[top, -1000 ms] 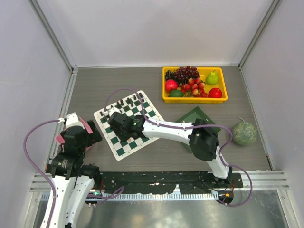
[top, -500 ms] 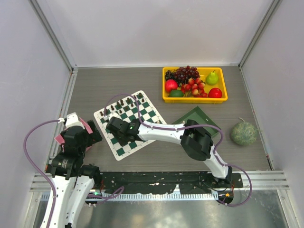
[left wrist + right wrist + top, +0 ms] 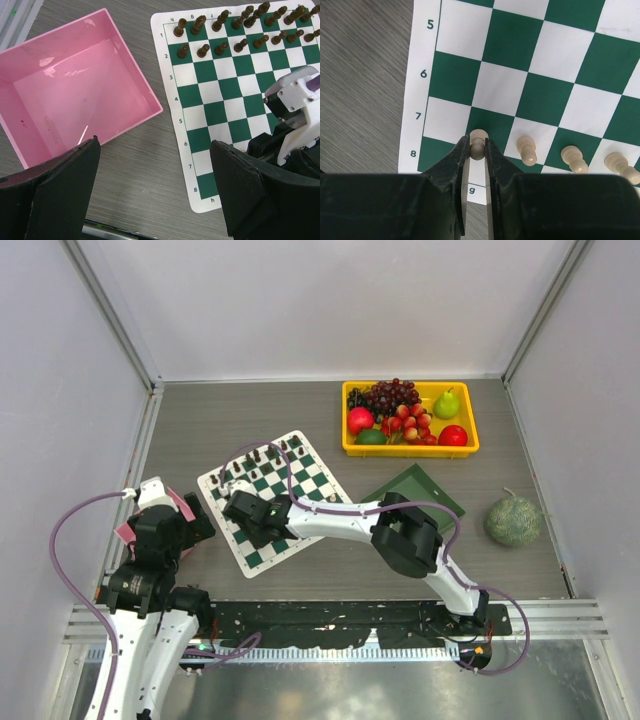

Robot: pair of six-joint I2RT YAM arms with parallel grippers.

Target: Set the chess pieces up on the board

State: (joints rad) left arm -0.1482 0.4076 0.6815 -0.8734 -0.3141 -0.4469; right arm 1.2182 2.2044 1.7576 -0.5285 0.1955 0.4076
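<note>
the cream pawn [image 3: 479, 134] you are placing is pinched between the jaws of the right gripper [image 3: 476, 142], over the corner of the board [image 3: 500, 90] by the row marks 7 and 8, near the letter g. i cannot tell whether its foot touches the mat. three more cream pieces [image 3: 527, 150] stand in a line just to its right along that edge. to do this step well, centre the pawn on its square in line with those neighbours and lower it upright until the base sits flat. then spread the jaws only a little and lift straight up so the fingers do not tip it. the nearest neighbour is close, so avoid sideways motion. the dark pieces [image 3: 220, 30] fill the two far rows, well apart and no obstacle. the left gripper [image 3: 154, 145] hangs with its jaws spread wide and empty above the worktop, between the pink box [image 3: 75, 100] and the board. the yellow fruit tray [image 3: 410, 451], the dark green tray [image 3: 420, 485] and the melon [image 3: 514, 521] lie well off to the right.
</note>
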